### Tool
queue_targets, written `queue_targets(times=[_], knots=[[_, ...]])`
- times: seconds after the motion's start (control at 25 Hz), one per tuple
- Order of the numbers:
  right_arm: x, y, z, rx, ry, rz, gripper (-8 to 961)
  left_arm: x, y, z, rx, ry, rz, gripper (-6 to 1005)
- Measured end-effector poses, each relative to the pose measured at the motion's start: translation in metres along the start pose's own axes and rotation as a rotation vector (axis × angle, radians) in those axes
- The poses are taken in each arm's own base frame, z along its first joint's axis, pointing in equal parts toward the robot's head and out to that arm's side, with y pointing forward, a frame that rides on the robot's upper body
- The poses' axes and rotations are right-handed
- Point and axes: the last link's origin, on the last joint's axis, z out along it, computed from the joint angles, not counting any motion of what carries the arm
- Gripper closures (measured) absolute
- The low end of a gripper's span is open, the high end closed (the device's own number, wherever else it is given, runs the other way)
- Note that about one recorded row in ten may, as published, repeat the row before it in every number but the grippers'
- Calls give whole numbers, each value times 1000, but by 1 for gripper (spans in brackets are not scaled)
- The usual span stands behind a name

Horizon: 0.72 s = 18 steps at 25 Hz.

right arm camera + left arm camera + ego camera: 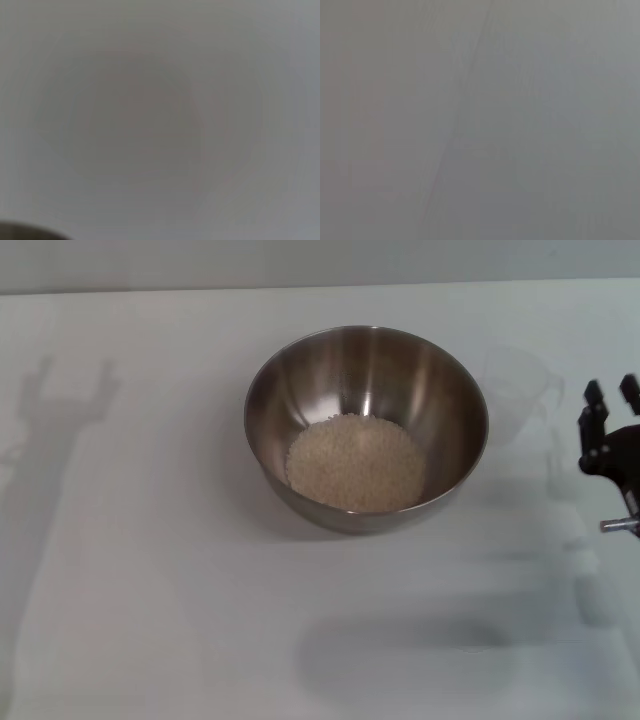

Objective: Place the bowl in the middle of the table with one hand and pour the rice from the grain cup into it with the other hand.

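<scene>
The steel bowl (366, 426) stands near the middle of the white table (150, 570). A heap of pale rice (355, 463) lies in its bottom. The clear grain cup (518, 392) stands upright and looks empty, just right of the bowl. My right gripper (610, 392) is at the right edge of the head view, right of the cup and apart from it, fingers spread and empty. My left gripper is out of view; only its shadow falls on the table at the left. The wrist views show blank grey surface, with a dark curved edge in the bottom left corner of the right one.
The table's far edge (320, 287) meets a grey wall at the top of the head view. Arm shadows lie on the table at the left and at the front right.
</scene>
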Motion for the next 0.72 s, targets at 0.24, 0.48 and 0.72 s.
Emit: queue_targets(times=[0.24,0.48,0.72], knots=[[-16,-14,9,77,-104,1,584,-6,-4,-7,18,-29,9,129],[-23,-28,25,95,-147,37,575,-9,-8,-17,28,-44,23,129],[-33,-43,45,79,-202,65,565,-10,-11,-21,37,-51,66,129]])
